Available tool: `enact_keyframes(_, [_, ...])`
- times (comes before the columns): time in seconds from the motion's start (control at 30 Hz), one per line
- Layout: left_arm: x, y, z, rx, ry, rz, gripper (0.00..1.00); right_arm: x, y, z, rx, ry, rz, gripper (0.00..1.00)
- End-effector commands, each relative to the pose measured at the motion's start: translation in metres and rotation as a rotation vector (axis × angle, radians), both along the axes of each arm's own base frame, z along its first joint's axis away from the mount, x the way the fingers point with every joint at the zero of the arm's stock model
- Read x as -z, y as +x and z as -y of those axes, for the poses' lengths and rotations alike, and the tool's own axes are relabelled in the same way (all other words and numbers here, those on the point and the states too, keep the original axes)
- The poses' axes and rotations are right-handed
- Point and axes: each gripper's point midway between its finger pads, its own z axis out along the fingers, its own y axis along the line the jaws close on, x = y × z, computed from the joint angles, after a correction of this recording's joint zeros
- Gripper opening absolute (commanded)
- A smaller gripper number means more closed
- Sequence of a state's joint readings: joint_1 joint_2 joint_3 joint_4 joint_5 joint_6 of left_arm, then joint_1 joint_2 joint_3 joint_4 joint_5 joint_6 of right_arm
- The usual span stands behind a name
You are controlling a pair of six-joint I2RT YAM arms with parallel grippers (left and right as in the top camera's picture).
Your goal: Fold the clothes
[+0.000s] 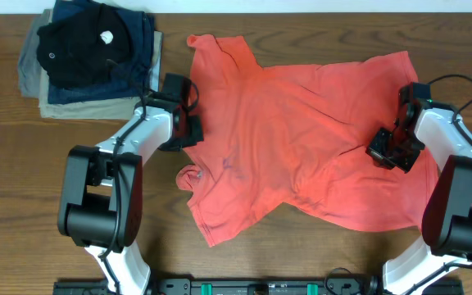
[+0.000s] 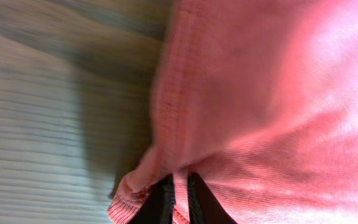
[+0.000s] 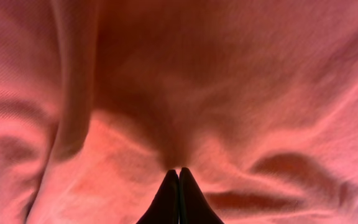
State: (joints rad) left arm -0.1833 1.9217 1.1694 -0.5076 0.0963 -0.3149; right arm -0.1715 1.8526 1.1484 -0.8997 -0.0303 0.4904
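Tabletop, T-shirt hem inside left tool

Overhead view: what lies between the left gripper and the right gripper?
Only the coral-red T-shirt, rumpled and with nothing lying on it, spans from the left gripper to the right gripper, as the overhead view shows.

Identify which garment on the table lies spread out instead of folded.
The coral-red T-shirt, spread open across the middle of the table; the black, navy and khaki garments sit folded in one stack at the far left corner.
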Motion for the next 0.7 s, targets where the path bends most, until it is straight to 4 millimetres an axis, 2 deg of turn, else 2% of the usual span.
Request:
enact_keyframes(0.0, [0.017, -0.001, -0.057, -0.095, 0.181, -0.027, 0.09, 0.003, 0.0, 0.01, 0.003, -0.05, -0.001, 0.02])
enact_keyframes(0.13, [0.015, 0.005, -0.088, -0.176, 0.205, -0.009, 0.08, 0.003, 0.008, 0.015, 0.015, -0.056, 0.033, 0.02])
enact_keyframes(0.33, [0.01, 0.015, -0.122, -0.269, 0.2, 0.027, 0.08, 0.003, 0.014, 0.022, 0.001, -0.066, 0.058, 0.02])
enact_keyframes(0.47, [-0.006, 0.023, -0.126, -0.285, 0.176, 0.043, 0.08, 0.002, 0.02, 0.024, -0.011, -0.074, 0.085, 0.03])
enact_keyframes(0.67, [-0.061, 0.032, -0.118, -0.271, 0.166, 0.13, 0.09, -0.005, 0.027, 0.025, -0.015, -0.069, 0.101, 0.03])
